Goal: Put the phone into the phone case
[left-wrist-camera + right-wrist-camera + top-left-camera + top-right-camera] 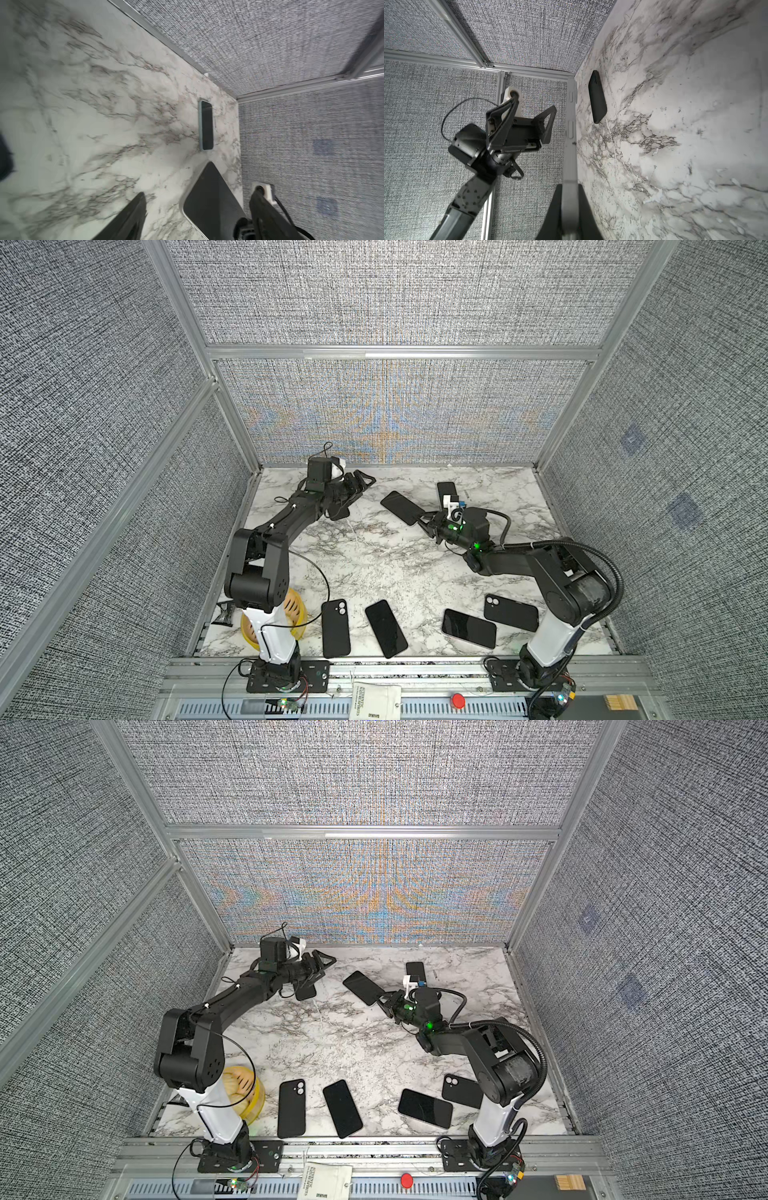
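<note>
right end effector (420, 518) pinches a flat black smartphone (400, 507) by one end above the white marbled bench (374, 564); left end effector (362, 486) gapes wide, holding nothing.

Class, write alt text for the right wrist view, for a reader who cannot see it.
The right gripper grips a phone seen edge-on, its silver rim facing the camera. Beyond it the left gripper hangs open in the air, and a black case lies flat on the marble table.
</note>
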`<state>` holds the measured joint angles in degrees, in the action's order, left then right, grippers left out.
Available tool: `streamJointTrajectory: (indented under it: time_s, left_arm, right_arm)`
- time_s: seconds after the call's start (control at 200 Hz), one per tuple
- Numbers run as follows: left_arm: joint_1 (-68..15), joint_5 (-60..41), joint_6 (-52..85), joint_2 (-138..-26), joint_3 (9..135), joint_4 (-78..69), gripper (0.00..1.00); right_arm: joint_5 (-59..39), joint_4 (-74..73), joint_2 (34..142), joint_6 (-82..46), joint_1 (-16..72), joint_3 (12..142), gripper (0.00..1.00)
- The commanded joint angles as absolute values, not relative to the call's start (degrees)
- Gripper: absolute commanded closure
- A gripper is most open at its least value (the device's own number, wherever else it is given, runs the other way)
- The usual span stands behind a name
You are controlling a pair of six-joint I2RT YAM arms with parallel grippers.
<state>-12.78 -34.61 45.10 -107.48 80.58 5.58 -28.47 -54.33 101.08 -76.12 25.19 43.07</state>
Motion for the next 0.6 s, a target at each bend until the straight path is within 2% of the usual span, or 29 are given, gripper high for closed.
streamJointTrajectory:
  time_s: [0.0,0.27,0.385,0.47,0.595]
  left_arm:
    - [-11.8,-27.1,30.1,-112.9,89.3,29.0,0.18]
    - [-7.8,-23.9,18.5,-131.4,120.0,49.6,0.17]
    - [-5.8,-26.1,15.3,-139.5,133.2,54.0,0.17]
    - [-4.7,-26.5,13.7,-143.1,138.3,54.0,0.17]
    - [-3.4,-27.0,12.8,-146.3,139.4,50.0,0.16]
  right_arm:
    - [-31.5,-53.4,100.4,-72.7,25.2,44.4,1.00]
    - [-34.6,-44.6,99.0,-65.7,25.4,46.4,1.00]
    - [-34.9,-41.0,97.5,-62.5,25.7,46.6,1.00]
    - [-35.3,-37.8,96.1,-60.1,25.9,46.9,1.00]
    - [-34.4,-33.0,93.7,-56.3,26.5,47.2,1.00]
